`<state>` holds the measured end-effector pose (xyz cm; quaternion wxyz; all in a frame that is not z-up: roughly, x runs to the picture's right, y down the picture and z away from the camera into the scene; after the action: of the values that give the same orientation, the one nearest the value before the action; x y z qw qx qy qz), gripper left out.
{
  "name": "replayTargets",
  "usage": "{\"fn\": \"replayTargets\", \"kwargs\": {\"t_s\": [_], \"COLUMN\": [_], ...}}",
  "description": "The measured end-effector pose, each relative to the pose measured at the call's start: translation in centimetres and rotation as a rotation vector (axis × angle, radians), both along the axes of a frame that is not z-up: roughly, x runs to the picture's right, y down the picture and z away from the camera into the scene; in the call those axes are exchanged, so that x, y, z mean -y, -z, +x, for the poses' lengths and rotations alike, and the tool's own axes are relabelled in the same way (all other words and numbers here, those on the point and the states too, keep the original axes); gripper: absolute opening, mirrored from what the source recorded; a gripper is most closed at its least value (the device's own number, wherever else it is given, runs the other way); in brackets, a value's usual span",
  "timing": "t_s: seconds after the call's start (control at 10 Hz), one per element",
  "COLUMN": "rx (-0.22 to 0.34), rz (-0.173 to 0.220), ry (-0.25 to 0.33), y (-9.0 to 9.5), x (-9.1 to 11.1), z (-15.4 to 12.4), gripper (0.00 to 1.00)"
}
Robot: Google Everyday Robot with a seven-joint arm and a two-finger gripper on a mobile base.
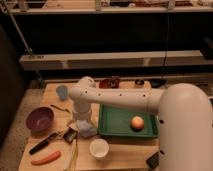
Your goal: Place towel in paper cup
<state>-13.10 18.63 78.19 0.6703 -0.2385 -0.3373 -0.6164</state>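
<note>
The towel is a rumpled pale grey-blue cloth lying on the wooden table, just left of the green tray. My gripper points straight down onto the towel's top; its tip is hidden against the cloth. The paper cup is a short white cup standing upright and empty, a little in front and to the right of the towel, apart from it.
A purple bowl stands at the left, and a pale blue cup at the back left. The green tray holds an orange. A black-handled tool, an orange carrot-like piece and a fork lie at the left.
</note>
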Motion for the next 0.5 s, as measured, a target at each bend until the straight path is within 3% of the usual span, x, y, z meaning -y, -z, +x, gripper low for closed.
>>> {"fn": "replayTargets", "kwargs": {"t_s": [0.5], "rx": [-0.061], "rz": [-0.013], "ry": [-0.018], "y": [-2.0], "x": [0.5], "z": [0.1], "gripper": [0.8]}}
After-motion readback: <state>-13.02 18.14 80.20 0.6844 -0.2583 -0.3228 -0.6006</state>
